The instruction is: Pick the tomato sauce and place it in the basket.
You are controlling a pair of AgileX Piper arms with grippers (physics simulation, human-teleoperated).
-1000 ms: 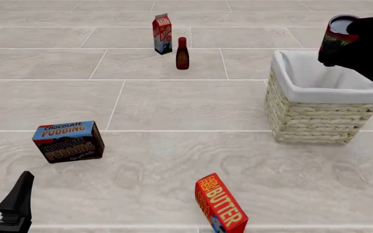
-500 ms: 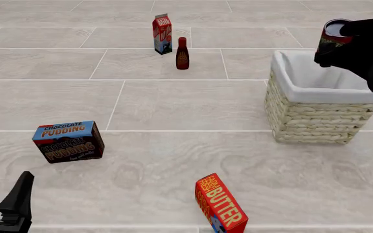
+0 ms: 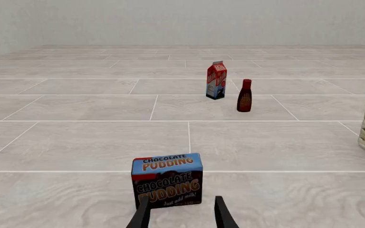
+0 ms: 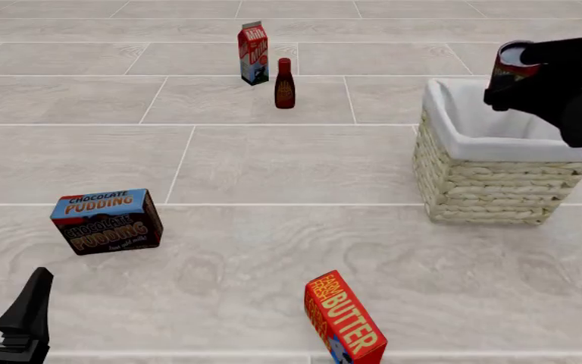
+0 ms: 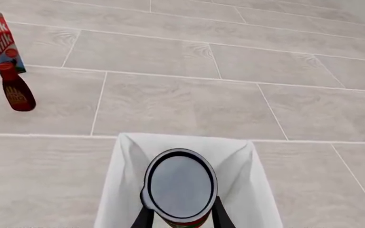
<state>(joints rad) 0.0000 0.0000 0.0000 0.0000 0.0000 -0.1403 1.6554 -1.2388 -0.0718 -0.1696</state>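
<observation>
Left wrist view: the left gripper (image 3: pixel 181 213) is seen with fingers parted and nothing between them, just short of the chocolate pudding box (image 3: pixel 167 179).

Front view: the tomato sauce (image 4: pixel 514 64) is gripped by the right gripper (image 4: pixel 530 70) above the far side of the basket (image 4: pixel 493 178).

Right wrist view: the can is seen clamped between the fingers, directly over the white lining. The placing step is judged to be in hand; lowering and release are called for next.
</observation>
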